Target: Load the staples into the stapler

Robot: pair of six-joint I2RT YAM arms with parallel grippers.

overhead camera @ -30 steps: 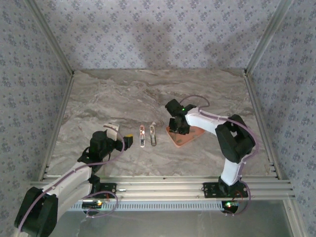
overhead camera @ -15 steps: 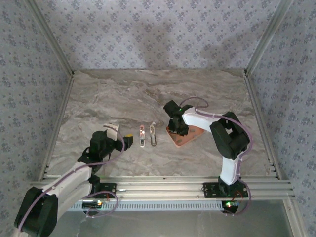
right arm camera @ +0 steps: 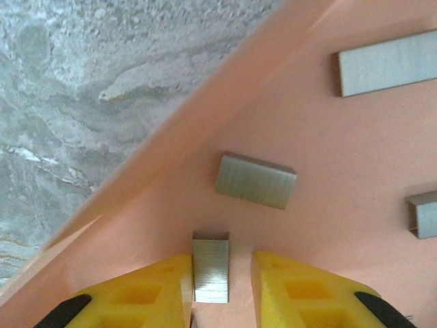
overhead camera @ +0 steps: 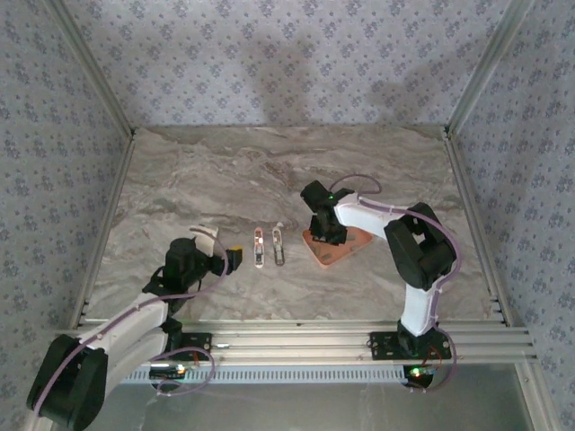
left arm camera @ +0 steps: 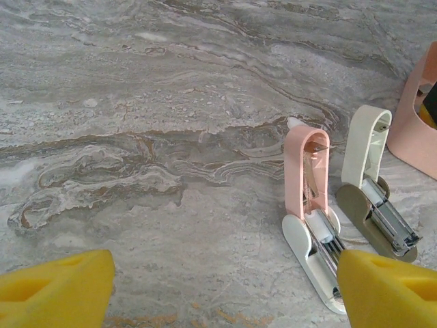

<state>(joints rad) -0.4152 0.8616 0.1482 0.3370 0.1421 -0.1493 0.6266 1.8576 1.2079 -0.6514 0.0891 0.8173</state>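
So the right claw is squeezed narrow around one of the staples in the pink tray. One finger touches it and there's a sliver of gap at the other, so can't tell if it's actually pinched. Three more strips lie nearby. The left claw hangs spread wide over the table, near the pink stapler and cream stapler, both flipped open.

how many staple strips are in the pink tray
4 strips: one between the right tool's fingers, one just beyond it, one top right, one at the right edge. Others may be hidden.
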